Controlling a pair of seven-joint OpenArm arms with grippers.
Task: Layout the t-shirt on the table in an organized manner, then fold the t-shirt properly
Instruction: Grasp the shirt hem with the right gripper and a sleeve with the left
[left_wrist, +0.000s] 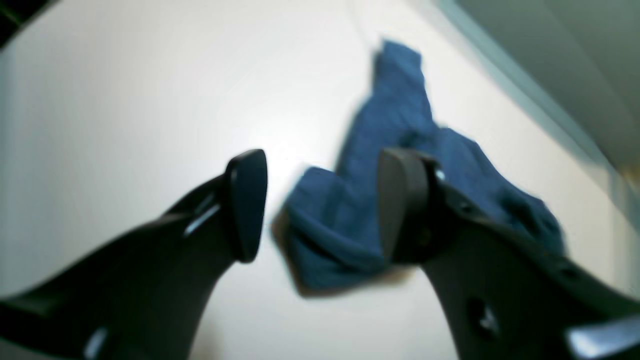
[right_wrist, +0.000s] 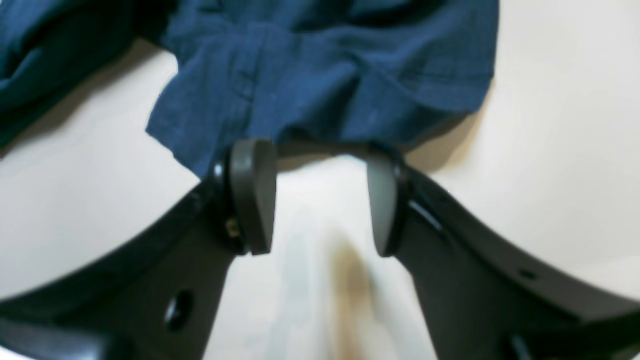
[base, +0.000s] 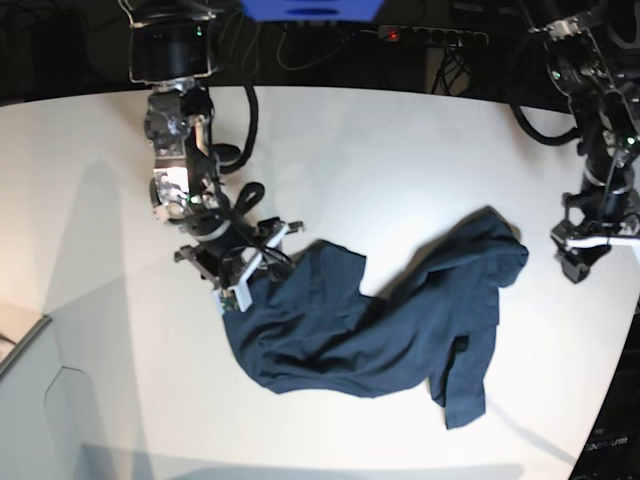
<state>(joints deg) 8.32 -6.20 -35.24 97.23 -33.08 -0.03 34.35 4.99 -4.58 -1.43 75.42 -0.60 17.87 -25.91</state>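
The dark navy t-shirt (base: 380, 320) lies crumpled in a long diagonal band on the white table (base: 400, 150). My right gripper (base: 245, 280) is at the shirt's left end. In the right wrist view this gripper (right_wrist: 322, 195) is open, low over the table (right_wrist: 550, 150), with the shirt's hem (right_wrist: 325, 65) just beyond its fingertips and nothing between the jaws. My left gripper (base: 575, 262) is to the right of the shirt, apart from it. In the left wrist view it (left_wrist: 322, 200) is open and empty, with the shirt (left_wrist: 390, 130) beyond it on the table (left_wrist: 150, 100).
Cables and a power strip (base: 430, 35) lie behind the table's curved back edge. The table's edge (left_wrist: 525, 85) runs close to the shirt's right end. A stepped table edge (base: 30, 340) shows at the lower left of the base view.
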